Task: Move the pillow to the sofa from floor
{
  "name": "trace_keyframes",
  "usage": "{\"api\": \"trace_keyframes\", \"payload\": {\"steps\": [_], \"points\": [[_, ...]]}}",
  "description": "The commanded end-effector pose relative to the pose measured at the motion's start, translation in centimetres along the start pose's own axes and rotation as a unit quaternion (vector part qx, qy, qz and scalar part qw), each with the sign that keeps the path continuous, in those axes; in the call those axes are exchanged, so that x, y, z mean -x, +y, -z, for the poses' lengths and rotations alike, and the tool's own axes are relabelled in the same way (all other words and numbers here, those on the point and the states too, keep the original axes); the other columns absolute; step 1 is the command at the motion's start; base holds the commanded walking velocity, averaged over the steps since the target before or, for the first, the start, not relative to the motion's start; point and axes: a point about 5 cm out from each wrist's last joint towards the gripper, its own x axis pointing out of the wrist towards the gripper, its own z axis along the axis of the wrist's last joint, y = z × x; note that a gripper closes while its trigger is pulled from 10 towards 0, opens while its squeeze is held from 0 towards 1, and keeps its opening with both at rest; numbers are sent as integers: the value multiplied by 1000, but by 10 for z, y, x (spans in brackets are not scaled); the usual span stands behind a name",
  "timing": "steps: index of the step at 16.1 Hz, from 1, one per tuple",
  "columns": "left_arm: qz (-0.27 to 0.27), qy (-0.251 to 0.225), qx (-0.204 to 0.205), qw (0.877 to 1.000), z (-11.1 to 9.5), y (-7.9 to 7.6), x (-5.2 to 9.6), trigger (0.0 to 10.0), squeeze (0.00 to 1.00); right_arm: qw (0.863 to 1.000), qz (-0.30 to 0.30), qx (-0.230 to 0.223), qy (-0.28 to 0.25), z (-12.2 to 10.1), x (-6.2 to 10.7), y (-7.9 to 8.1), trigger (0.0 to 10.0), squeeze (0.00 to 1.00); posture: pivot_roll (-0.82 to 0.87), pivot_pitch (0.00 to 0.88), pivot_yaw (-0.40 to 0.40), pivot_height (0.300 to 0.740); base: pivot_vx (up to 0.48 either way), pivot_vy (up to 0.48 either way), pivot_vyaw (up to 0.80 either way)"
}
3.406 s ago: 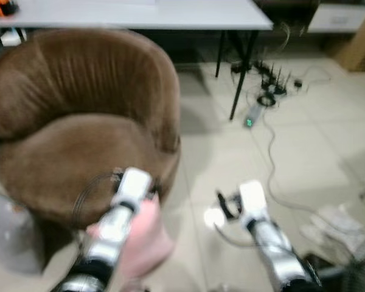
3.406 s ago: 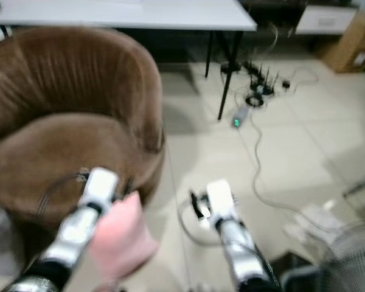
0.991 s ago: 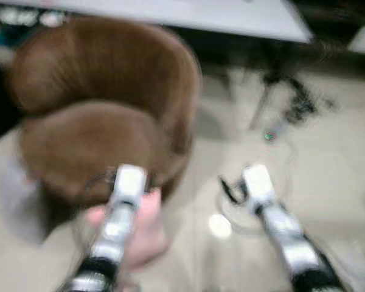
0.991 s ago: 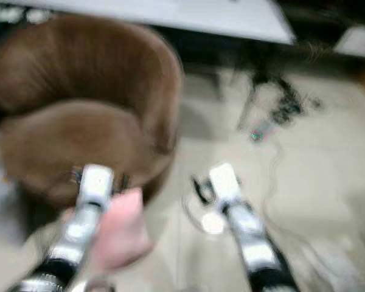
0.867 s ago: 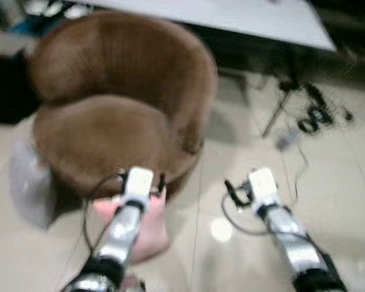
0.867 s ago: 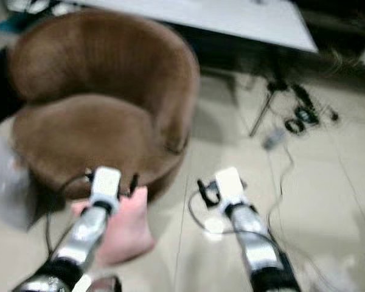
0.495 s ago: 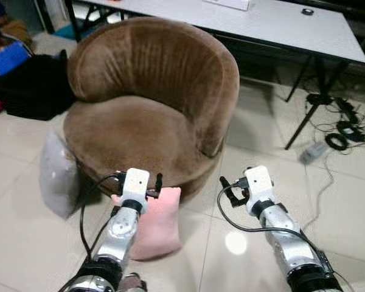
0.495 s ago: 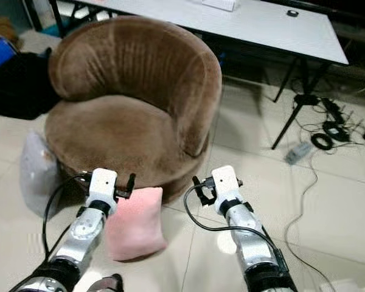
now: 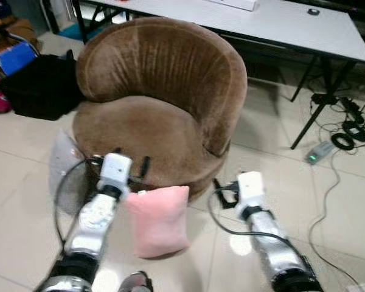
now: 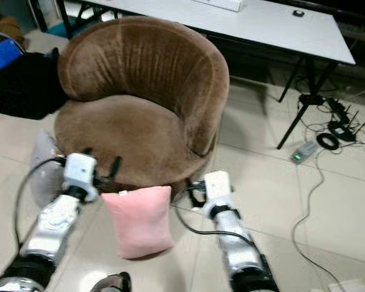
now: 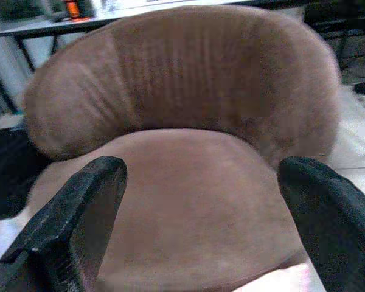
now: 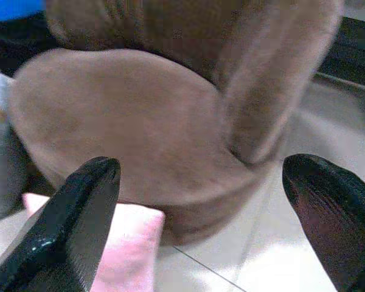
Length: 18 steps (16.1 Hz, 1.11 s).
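Observation:
A pink pillow [image 9: 158, 220] stands upright on the tiled floor, leaning against the front base of the round brown sofa chair [image 9: 147, 125]. My left gripper [image 9: 129, 160] is open, just left of the pillow's top corner and near the seat's front edge. My right gripper [image 9: 221, 190] is open too, low over the floor to the pillow's right. In the left wrist view the black fingers [image 11: 79, 213] frame the brown seat, with a pink pillow corner [image 11: 283, 283] at the edge. The right wrist view has the pillow [image 12: 125, 255] below the seat.
A grey pillow [image 9: 62, 165] leans on the sofa's left side. A black bag [image 9: 39, 85] lies further left. A white table [image 9: 280, 21] stands behind the sofa. Cables and a power strip [image 9: 319, 151] lie on the floor to the right.
The blur has cleared and the view has shifted a little. My left arm has swung left, off the pillow, which now stands uncovered between both arms. The pillow stays on the floor.

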Motion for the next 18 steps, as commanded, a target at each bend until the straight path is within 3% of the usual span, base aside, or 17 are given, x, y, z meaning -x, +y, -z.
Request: {"api": "trace_keyframes", "payload": {"steps": [1,10,15,18], "points": [[4,15,10,1000,5,-1,3,10000,0,1000,6,1,-8,-4,-3,-3,10000,106,85,67,-31,740,0,0,0],[20,22,6,1000,5,-7,5,10000,0,1000,-5,5,-6,-4,-11,5,10000,106,92,55,-18,740,0,0,0],[27,30,-10,999,5,1,6,10000,0,1000,-8,0,-12,-4,-12,10,10000,106,93,48,13,740,0,0,0],[37,38,-27,998,4,12,11,10000,0,1000,-1,-15,-17,-6,-16,18,10000,106,106,46,70,740,0,0,0]]}}
